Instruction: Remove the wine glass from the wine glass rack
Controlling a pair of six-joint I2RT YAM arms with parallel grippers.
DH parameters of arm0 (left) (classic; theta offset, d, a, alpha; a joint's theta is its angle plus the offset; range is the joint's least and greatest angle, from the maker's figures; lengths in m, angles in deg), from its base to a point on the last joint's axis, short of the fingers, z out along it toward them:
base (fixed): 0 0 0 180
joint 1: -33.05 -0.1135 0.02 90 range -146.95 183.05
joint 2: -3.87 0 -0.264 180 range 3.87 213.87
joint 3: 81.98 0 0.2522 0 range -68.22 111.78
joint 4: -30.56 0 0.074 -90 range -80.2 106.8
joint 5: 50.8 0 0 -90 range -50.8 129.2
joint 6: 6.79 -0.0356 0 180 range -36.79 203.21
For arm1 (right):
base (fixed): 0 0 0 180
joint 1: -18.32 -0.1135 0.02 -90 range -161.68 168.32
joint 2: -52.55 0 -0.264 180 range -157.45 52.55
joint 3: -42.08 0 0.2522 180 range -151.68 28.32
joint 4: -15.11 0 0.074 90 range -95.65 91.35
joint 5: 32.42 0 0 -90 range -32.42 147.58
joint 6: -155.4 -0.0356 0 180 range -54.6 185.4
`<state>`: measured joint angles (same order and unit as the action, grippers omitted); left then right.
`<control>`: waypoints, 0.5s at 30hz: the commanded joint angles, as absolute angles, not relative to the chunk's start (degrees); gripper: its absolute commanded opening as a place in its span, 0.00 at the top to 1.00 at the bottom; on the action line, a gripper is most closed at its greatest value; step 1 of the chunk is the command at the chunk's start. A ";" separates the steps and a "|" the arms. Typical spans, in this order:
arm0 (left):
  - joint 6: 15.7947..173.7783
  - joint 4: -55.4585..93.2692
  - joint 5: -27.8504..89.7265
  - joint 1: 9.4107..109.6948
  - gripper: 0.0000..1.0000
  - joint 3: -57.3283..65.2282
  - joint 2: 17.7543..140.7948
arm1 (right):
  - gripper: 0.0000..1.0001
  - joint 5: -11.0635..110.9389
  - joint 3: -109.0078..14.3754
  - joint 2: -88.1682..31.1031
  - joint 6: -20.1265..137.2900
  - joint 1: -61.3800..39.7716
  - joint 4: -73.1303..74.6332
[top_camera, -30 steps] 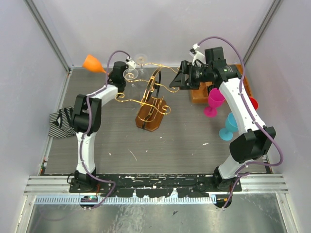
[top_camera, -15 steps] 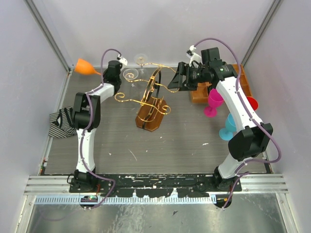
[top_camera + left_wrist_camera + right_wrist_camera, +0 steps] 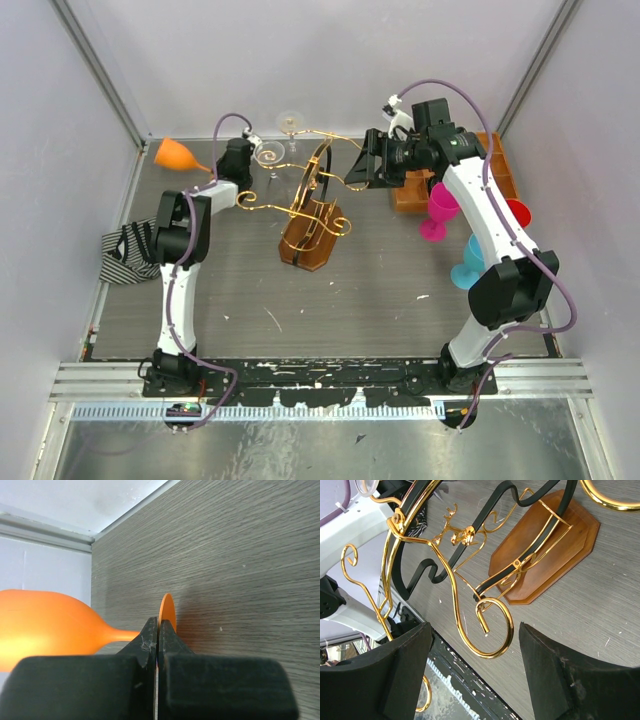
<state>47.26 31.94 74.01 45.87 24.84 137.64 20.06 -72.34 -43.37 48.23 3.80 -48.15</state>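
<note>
Rack (image 3: 312, 215) stands mid-table, toward the far side. Two glasses (image 3: 268, 153) (image 3: 290, 121) hang at its far-left arms. Left of it, by the far-left corner, the left gripper (image 3: 213, 168) is clamped on the foot of a third glass (image 3: 175, 154), which lies sideways with its bowl toward the left wall. Right gripper (image 3: 358, 168) sits just right of the rack's far arms, jaws spread. Tray (image 3: 410, 192) lies behind it at far right. One goblet (image 3: 438, 212) stands just before the tray, another (image 3: 470, 262) nearer still. Cloth (image 3: 125, 250) lies at the left edge.

The spread-open right tool (image 3: 475, 672) flanks a gold scroll of the wine glass rack (image 3: 540, 555).
</note>
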 commanded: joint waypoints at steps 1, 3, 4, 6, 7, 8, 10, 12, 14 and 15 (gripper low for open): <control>47.70 30.86 78.43 46.05 1.00 27.98 140.49 | 0.24 19.87 -74.65 -43.40 49.14 3.53 -47.48; 47.68 29.83 79.17 46.06 1.00 28.96 141.09 | 0.24 19.87 -75.00 -43.59 49.18 3.54 -47.60; 47.67 29.88 79.47 46.06 1.00 29.06 141.19 | 0.24 19.87 -75.08 -43.65 49.19 3.49 -47.61; 48.04 28.32 79.82 45.97 1.00 30.10 141.78 | 0.24 19.87 -75.04 -43.69 49.22 3.48 -47.69; 48.31 26.83 79.97 45.94 1.00 30.94 142.03 | 0.24 19.87 -75.12 -43.69 49.22 3.56 -47.69; 48.27 26.87 79.85 45.96 1.00 30.97 142.00 | 0.24 19.87 -75.02 -43.65 49.27 3.51 -47.70; 48.83 25.04 79.32 45.84 1.00 31.75 142.10 | 0.24 19.94 -74.95 -43.60 49.40 3.53 -47.70; 49.57 21.71 78.81 45.54 1.00 32.75 142.33 | 0.24 19.96 -74.85 -43.60 49.39 3.55 -47.70; 50.17 19.87 78.27 45.43 0.98 32.87 142.20 | 0.24 19.83 -74.79 -43.60 49.49 3.54 -47.70; 50.27 19.69 78.36 45.42 0.97 32.86 142.15 | 0.24 19.79 -74.84 -43.67 49.49 3.49 -47.69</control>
<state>48.07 24.59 78.66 45.94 31.09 140.57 20.19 -72.43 -43.96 48.58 3.80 -48.45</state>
